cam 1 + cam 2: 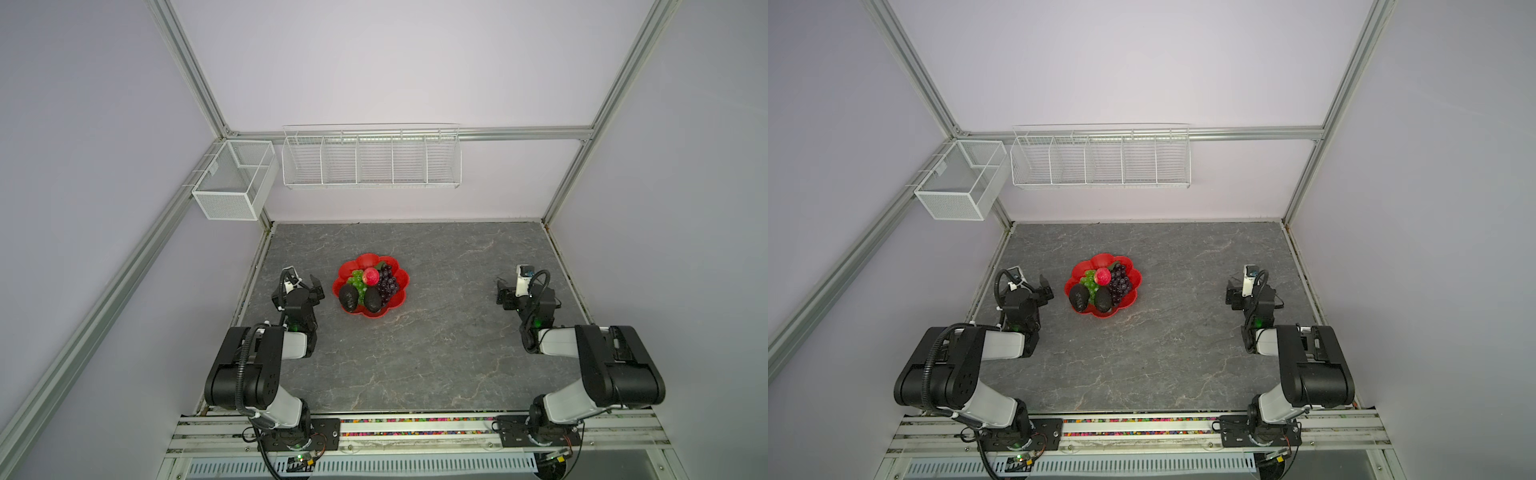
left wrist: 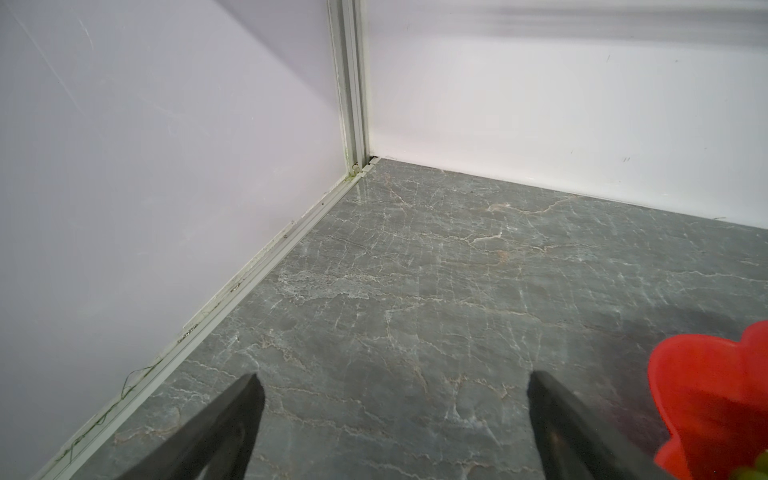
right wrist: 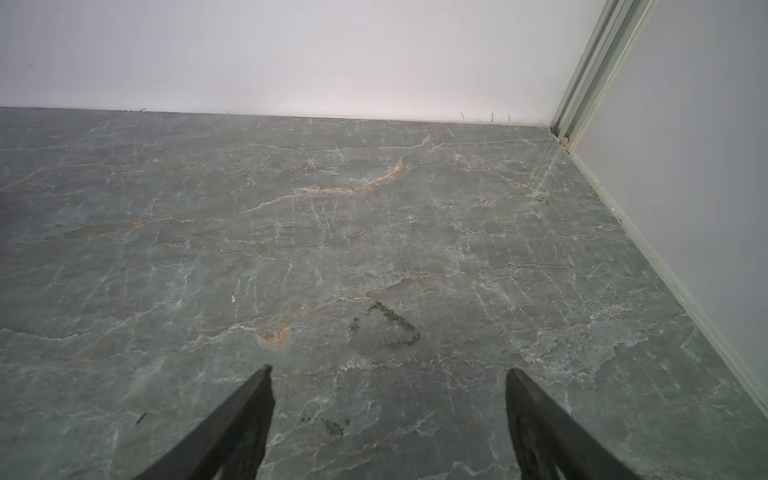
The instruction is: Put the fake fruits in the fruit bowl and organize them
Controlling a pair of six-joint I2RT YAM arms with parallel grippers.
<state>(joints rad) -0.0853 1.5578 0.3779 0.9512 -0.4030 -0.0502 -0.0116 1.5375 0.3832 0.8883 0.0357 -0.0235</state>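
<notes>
The red fruit bowl (image 1: 368, 260) sits on the grey marbled table (image 1: 436, 345), a little left of the middle, and all the fruit I can see lies inside it. The green grape bunch (image 1: 356, 279) is toward the bowl's left and the dark purple grape bunch (image 1: 387, 283) fills its right side. The small red-pink fruit (image 1: 371, 276) sits between them, up against both. At the near edge the left avocado (image 1: 348, 296) and the right avocado (image 1: 372, 300) lie just beside each other.

The left gripper (image 2: 395, 376) hangs low just beside the bowl's left; its jaws stand wide apart with only bare table between them, and the bowl's scalloped rim (image 2: 715, 382) shows next to one jaw. The right gripper (image 3: 388, 370) is well apart from the bowl, over on the table's right side, with its jaws spread wide and holding nothing.

On the back wall hangs a white wire rack (image 1: 372, 160), and a mesh basket (image 1: 232, 185) hangs in the corner beside it
</notes>
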